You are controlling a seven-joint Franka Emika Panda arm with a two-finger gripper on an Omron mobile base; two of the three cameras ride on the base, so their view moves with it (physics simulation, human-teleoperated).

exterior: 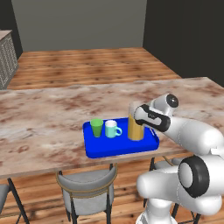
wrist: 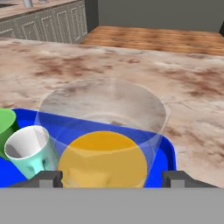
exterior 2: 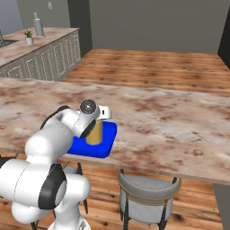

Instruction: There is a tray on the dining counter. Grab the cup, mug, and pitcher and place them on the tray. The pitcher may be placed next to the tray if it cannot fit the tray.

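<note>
On the dining counter [exterior: 43, 113] lies the blue tray [exterior: 118, 146], holding all three vessels in a row. The green cup [exterior: 96, 127] stands at its left, the teal mug [exterior: 112, 129] in the middle, and the glass pitcher [exterior: 134, 131] with orange liquid upright at the right end. My gripper [exterior: 136, 114] is at the pitcher's upper part. In the hand view the pitcher [wrist: 103, 162] stands between my gripper's [wrist: 112, 179] two fingertips, which are spread wide with a gap only on the right side. The mug [wrist: 33, 151] and cup [wrist: 6, 127] sit to its left.
The tray [exterior 2: 96, 148] sits close to the counter's near edge. Grey chairs [exterior: 87, 188] [exterior 2: 148, 193] are tucked under that edge. A cabinet run with a bottle and a plant [exterior 2: 40, 54] stands far back on the left. Bare marbled top [exterior 2: 170, 117] stretches beyond and right of the tray.
</note>
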